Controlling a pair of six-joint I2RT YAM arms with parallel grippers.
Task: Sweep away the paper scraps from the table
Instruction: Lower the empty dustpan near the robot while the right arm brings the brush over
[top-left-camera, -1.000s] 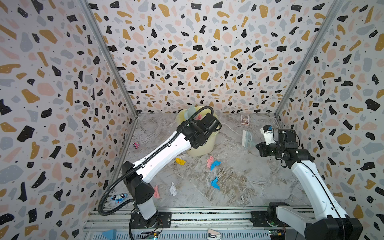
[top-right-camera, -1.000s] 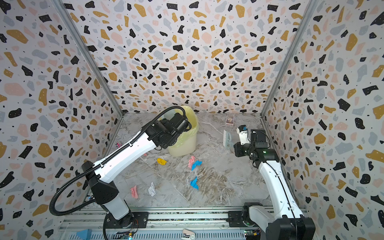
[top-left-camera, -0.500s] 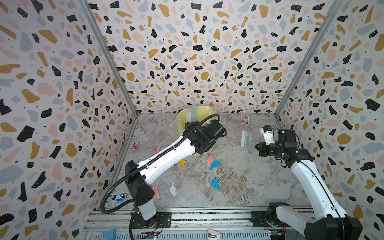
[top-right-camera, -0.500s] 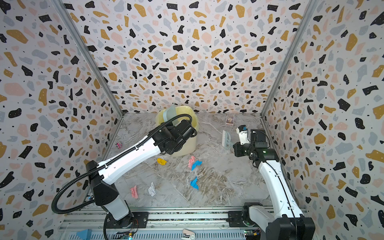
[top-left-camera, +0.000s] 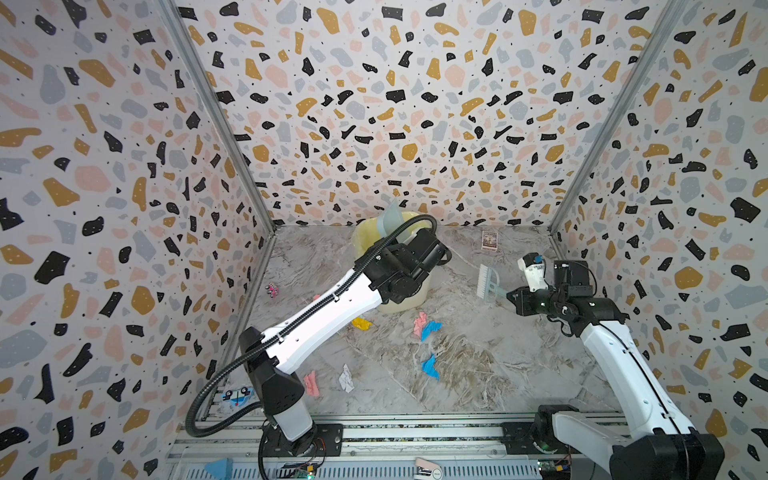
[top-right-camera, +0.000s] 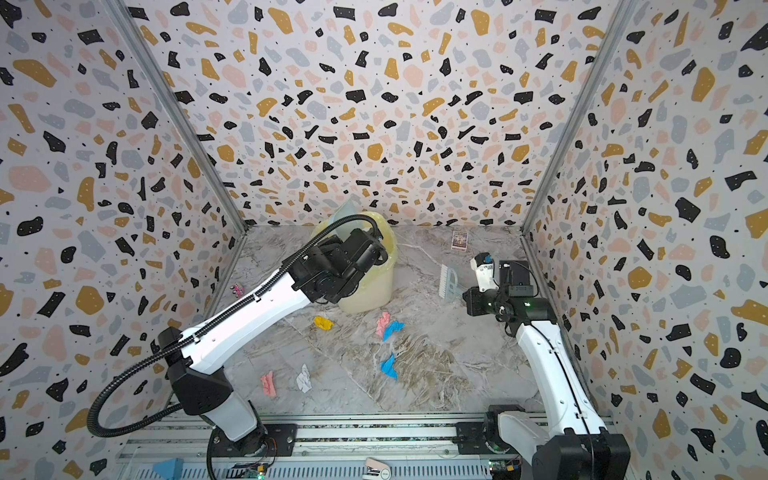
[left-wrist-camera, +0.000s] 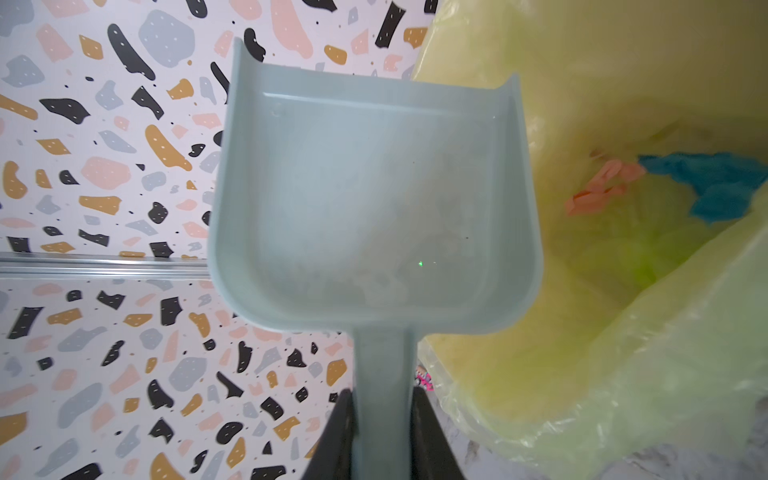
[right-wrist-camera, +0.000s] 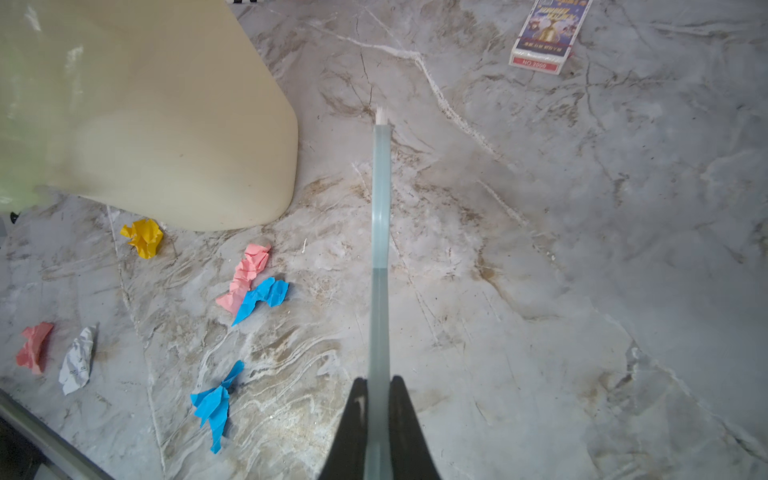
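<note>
At the bin (left-wrist-camera: 623, 83)'s mouth the left hand (left-wrist-camera: 382, 401) grasps the dustpan (left-wrist-camera: 374, 199) — the right hand (right-wrist-camera: 378, 388) grasps the brush (right-wrist-camera: 380, 208), paper scraps (right-wrist-camera: 249, 270) nearby on the worktop (right-wrist-camera: 540, 249).

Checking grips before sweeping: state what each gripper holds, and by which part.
Left gripper clamps the dustpan by its handle; right gripper clamps the brush by its handle.

The left arm (top-left-camera: 328, 316) has a white tapered link between black joint housings, and small dark holes dot its side. A black corrugated hose (top-left-camera: 190, 417) loops out from the near base and follows the link to the wrist. The right arm (top-left-camera: 619, 365) has the same white link, black joints, a thin black cable and a white wrist block (top-left-camera: 532, 274) with a blue spot. The left gripper (left-wrist-camera: 382, 395) and right gripper (right-wrist-camera: 378, 380) have black tapered fingers.
</note>
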